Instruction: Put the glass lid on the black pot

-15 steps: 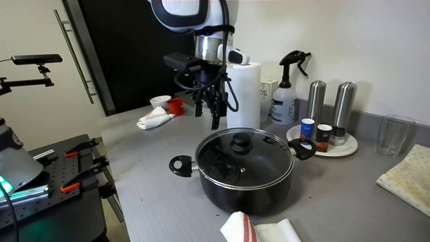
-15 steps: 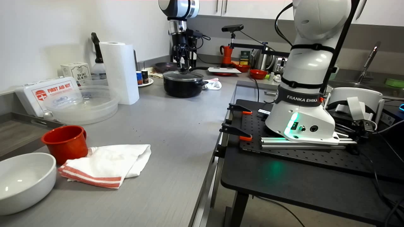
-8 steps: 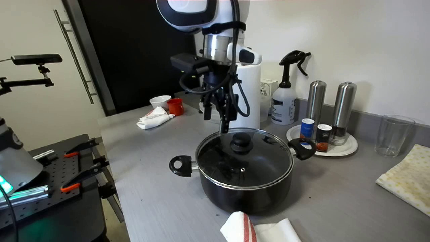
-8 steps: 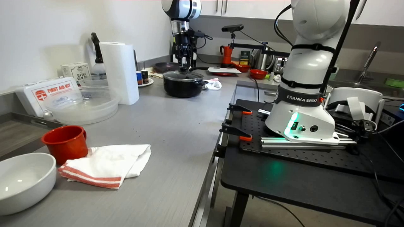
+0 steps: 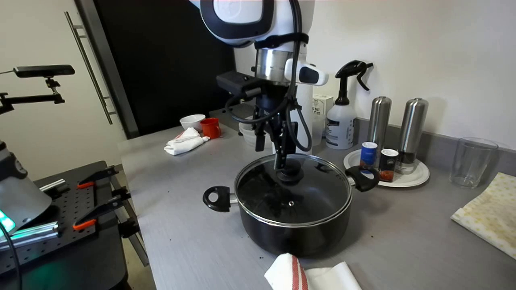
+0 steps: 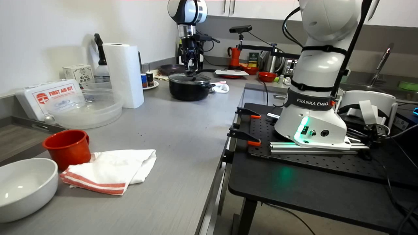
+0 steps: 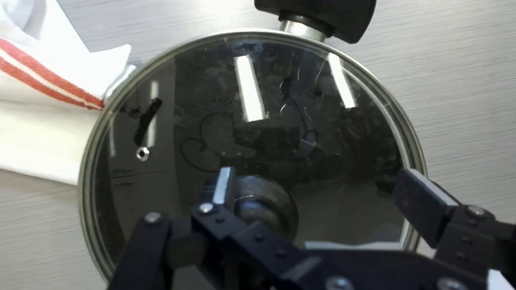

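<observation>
Black pot (image 5: 296,238); red mug (image 6: 68,150); white towel (image 6: 117,167), red-striped; grey counter (image 6: 178,140).

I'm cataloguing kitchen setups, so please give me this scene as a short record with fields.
Task state: glass lid rests on the black pot
Grasp: fingers open, holding nothing, close to the black knob; contact unclear
Near the pot: striped towel; white plate bearing two small canisters and two metal cylinders
Farther off: red mug, white bowl
</observation>
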Robot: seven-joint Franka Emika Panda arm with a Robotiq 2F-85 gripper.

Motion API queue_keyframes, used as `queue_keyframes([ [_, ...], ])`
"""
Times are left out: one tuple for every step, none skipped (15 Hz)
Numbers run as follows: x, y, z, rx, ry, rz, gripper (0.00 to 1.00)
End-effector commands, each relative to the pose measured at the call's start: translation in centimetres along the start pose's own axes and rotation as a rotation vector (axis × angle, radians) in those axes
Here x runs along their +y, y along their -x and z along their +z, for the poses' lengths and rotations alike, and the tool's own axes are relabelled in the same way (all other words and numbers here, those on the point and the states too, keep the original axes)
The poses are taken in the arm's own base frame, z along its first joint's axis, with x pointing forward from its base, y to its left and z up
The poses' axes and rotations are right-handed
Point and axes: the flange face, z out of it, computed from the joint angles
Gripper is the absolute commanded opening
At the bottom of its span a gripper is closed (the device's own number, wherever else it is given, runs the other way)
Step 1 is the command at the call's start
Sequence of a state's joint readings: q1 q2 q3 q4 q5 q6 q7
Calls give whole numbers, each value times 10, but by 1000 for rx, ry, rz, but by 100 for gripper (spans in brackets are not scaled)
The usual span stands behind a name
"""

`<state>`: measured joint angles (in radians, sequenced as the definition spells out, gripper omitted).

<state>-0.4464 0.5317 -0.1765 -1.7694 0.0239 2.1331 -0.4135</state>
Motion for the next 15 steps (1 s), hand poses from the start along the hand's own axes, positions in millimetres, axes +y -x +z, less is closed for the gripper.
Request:
queue_keyframes([
  [12,-11,2,0,-5,48,100],
  [15,-13,2,1,-2,55,100],
  [17,-14,3,1,0,64,100],
  [20,-16,3,2,2,70,100],
  [22,-17,4,3,3,78,100],
  [25,-19,5,5,2,85,100],
  [27,-20,5,8,4,92,100],
  [28,-22,5,9,5,96,100],
  [30,-23,6,10,7,101,100],
  [31,-24,7,10,8,105,100],
  [32,-25,7,10,8,110,75],
  [33,-26,8,10,8,113,72],
  [34,-27,8,11,9,116,67],
  [35,-27,9,11,9,118,60],
  [35,-28,9,12,9,120,51],
])
